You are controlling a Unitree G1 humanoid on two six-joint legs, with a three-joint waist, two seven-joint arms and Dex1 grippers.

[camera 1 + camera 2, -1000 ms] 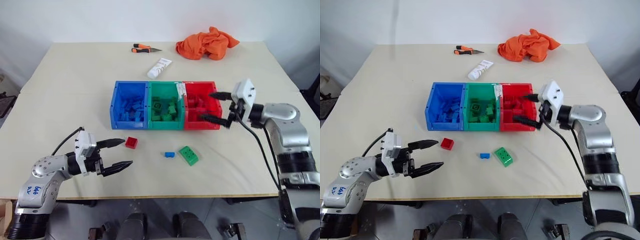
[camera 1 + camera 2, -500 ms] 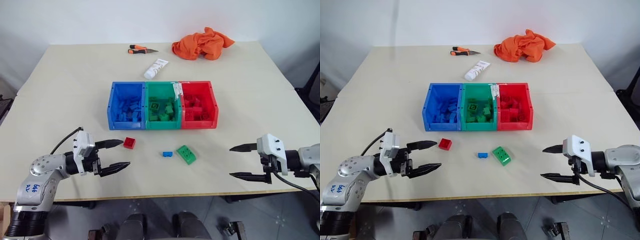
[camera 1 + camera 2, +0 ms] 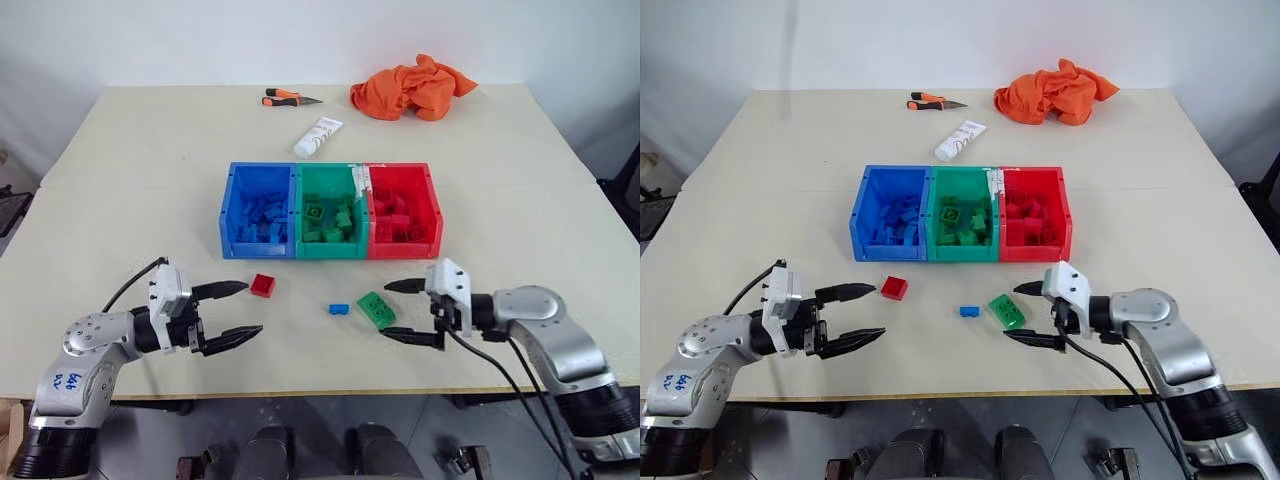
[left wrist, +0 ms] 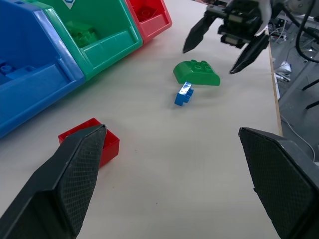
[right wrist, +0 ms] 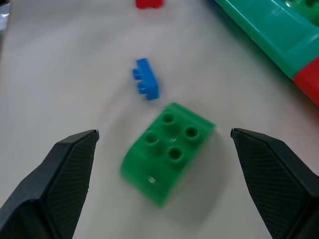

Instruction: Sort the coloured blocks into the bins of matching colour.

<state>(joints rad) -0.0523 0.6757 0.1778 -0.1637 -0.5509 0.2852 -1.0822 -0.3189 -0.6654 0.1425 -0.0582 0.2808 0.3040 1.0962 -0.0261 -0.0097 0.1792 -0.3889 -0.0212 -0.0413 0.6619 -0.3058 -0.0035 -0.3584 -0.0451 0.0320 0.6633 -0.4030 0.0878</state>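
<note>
Down from the red bin, the right gripper [image 3: 397,311] now sits low beside the green block [image 3: 376,309], jaws spread wide and empty.
Three blocks lie loose in front of the bins [image 3: 330,251]: green, a small blue block [image 3: 339,309] just beside it, and a red block [image 3: 263,285] near the left gripper [image 3: 236,312], also wide open and empty. Nothing blocks the green block, whose long axis runs diagonally, studs up. Behind the bins lie a white tube [image 3: 318,136], pliers [image 3: 289,98] and an orange cloth [image 3: 412,87].
</note>
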